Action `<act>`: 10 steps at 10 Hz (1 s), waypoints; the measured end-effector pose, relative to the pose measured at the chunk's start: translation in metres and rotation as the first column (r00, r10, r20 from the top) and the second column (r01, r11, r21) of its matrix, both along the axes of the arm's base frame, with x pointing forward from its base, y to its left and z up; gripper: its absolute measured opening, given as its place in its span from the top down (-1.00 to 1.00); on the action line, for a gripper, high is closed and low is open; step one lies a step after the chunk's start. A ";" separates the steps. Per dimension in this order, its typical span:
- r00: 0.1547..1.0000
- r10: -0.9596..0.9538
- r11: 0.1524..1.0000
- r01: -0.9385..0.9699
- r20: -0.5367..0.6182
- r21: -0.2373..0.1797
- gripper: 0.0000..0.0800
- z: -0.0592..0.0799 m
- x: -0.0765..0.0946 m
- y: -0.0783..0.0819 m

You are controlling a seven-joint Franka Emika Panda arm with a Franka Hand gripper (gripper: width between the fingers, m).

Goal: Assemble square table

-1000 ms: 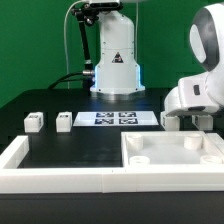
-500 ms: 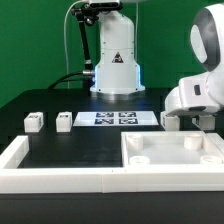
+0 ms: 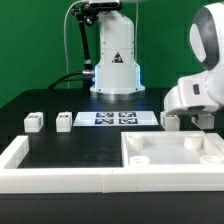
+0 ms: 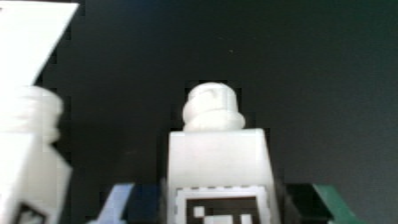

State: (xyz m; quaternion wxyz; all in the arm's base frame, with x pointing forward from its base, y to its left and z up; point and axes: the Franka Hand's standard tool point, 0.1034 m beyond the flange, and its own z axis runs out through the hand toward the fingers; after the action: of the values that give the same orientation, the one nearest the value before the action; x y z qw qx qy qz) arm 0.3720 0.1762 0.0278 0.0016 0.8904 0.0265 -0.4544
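Behind slab (image 3: pixel 172 150), exterior view's right: gripper (image 4: pixel 217 205) seemingly clamped on leg (image 4: pixel 215 150), fingers flanking tagged body. Leg small, light, rigid, smooth plastic, so may slip. Hold flat sides, narrow tip free. Spare legs (image 3: pixel 33 121) on counter (image 3: pixel 60 145).

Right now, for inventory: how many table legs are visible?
4. First leg and second leg on the exterior view's left; third leg in the gripper; fourth leg beside it.

Black table (image 3: pixel 55 100) has one small leg (image 3: pixel 33 121) and a second leg (image 3: pixel 65 121) mid-left, marker board (image 3: pixel 120 118) center, square slab (image 3: pixel 170 152) lower right, rail (image 3: pixel 60 181) bottom-left.
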 end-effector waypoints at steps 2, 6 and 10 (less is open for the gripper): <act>1.000 0.001 1.000 0.000 -0.008 0.015 0.28 0.025 0.015 -0.006; 1.000 0.003 1.000 -0.003 0.007 0.030 0.28 0.048 0.031 -0.013; 0.963 -0.025 0.996 0.001 0.269 0.087 0.27 0.044 0.058 -0.018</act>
State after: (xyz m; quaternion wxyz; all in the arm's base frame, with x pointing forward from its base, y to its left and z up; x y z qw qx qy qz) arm 0.4302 0.1582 0.0722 -0.0363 0.9433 0.0398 -0.3275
